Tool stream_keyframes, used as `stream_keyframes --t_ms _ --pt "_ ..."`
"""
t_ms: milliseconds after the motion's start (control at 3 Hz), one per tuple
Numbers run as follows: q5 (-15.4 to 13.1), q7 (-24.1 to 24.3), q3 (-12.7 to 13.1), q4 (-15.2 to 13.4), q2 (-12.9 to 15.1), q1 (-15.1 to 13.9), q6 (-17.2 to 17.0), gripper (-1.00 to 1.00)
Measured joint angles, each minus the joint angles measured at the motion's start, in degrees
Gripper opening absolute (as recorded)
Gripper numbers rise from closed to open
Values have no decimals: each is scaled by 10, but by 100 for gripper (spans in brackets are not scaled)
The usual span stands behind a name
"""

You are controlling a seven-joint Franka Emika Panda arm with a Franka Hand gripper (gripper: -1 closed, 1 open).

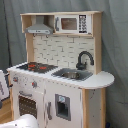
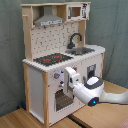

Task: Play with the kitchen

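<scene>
My claw [image 2: 66, 75] sits right up against the front of the kitchen [image 2: 55, 55], at the level of the knobs [image 2: 56, 76] just under the hob [image 2: 51, 59] and above the windowed oven door [image 2: 62, 98]. In the second exterior view my dark fingertips show, spread apart, but I cannot tell whether the claw grips a knob or only touches the panel. My arm [image 2: 97, 92] reaches in from the second exterior view's right, low over the wooden tabletop [image 2: 107, 116], with a small blue light glowing on its rounded joint.

The kitchen stands upright on that wooden surface in front of a grey-green curtain [image 2: 112, 25]. On its counter the red-ringed hob lies toward the second exterior view's left, and the sink [image 2: 82, 50] with the black faucet [image 2: 74, 38] lies toward the second exterior view's right. Behind them rises the white tiled back [image 2: 57, 35], topped by the grey hood [image 2: 48, 20] and a toy microwave [image 2: 76, 11].

In the first exterior view the kitchen [image 1: 60, 65] fills most of the picture, and a white rounded part of my arm [image 1: 22, 121] shows at the bottom edge, below the oven door [image 1: 27, 105]; part of the claw shows at the left edge.
</scene>
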Motion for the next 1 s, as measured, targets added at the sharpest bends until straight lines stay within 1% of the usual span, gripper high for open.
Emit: stream_keyframes --t_ms 333,667,1000 --pt "0 -42 6 20 9 -34 0 100" --pt "0 -98 13 27 9 -49 0 100" --pt "0 -152 23 30 21 -64 3 100"
